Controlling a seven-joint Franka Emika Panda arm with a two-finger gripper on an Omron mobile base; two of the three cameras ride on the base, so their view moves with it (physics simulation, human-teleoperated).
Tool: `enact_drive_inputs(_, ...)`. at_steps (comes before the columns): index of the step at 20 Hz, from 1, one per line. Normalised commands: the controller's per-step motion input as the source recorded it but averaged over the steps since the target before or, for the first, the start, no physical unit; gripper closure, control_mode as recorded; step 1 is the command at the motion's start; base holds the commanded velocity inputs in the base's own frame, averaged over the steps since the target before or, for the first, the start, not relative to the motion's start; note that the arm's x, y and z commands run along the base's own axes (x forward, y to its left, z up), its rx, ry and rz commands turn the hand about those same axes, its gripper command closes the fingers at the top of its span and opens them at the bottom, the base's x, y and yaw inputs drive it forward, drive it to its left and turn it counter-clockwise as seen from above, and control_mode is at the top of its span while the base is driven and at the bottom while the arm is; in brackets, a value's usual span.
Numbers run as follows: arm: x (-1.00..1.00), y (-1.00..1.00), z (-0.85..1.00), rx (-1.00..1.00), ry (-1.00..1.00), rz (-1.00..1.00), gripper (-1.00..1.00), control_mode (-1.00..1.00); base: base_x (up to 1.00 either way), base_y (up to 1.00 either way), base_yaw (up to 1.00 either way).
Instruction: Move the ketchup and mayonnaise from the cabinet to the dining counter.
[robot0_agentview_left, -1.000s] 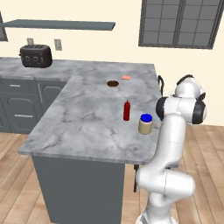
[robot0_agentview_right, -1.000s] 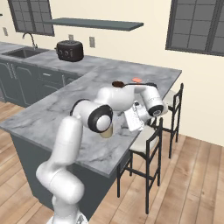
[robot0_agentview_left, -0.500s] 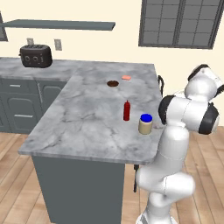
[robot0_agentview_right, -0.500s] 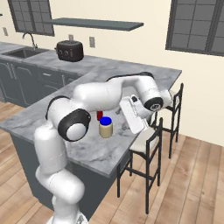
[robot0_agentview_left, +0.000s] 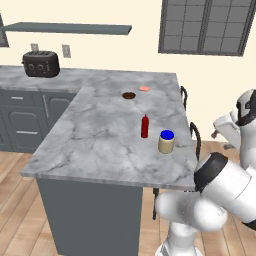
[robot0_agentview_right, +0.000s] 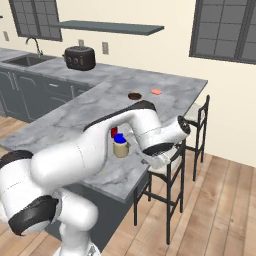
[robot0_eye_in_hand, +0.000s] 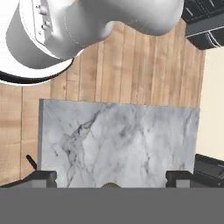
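The ketchup (robot0_agentview_left: 145, 126) and mayonnaise (robot0_agentview_left: 166, 142) stood upright, just beside each other on the dining counter (robot0_agentview_left: 100, 135), the gripper (robot0_eye_in_hand: 111, 177) above, fingers apart and empty.

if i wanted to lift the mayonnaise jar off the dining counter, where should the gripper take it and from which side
Grip the mayonnaise around its cream body just under the blue lid, coming from above or from the counter's open right edge by the stools. It stands upright on the dining counter, and the ketchup stands close on its left, so that side looks crowded.
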Motion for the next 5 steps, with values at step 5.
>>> enact_drive_inputs(5,-1.00,0.00,0.19,-0.34,-0.38,0.00,-1.00,-1.00,0.00,0.00,0.00)
